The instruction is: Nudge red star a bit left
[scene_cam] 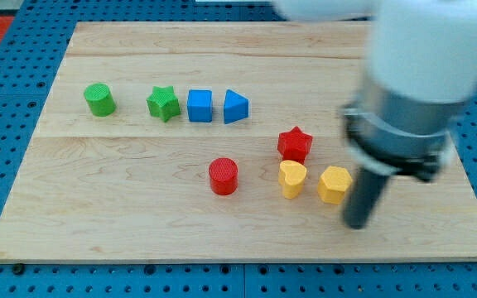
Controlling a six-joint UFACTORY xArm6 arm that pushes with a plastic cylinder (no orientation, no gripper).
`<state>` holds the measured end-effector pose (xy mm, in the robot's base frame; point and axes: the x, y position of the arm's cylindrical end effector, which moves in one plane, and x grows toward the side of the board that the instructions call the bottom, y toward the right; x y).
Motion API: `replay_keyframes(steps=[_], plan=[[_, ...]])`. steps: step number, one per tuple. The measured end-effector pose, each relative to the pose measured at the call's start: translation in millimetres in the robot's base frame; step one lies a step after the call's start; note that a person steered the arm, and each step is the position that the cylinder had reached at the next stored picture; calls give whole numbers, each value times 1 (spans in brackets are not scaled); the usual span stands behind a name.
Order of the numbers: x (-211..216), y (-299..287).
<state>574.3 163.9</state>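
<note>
The red star (295, 144) lies on the wooden board (139, 207) right of centre. My tip (356, 223) is moving low over the board, to the lower right of the star, just right of a yellow hexagonal block (334, 184). A yellow heart-shaped block (291, 178) sits directly below the red star, almost touching it. The tip touches no block that I can see.
A red cylinder (223, 175) lies left of the yellow heart. In a row toward the view's top left are a green cylinder (99, 99), a green star (163, 103), a blue cube (199, 106) and a blue triangular block (235, 107). The arm's blurred body (412, 83) fills the upper right.
</note>
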Motion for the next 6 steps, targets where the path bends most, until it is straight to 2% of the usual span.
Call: replay_keyframes(steps=[1,3,5,6], plan=[[-10,69],[-71,61],[-83,-64],[-107,-79]])
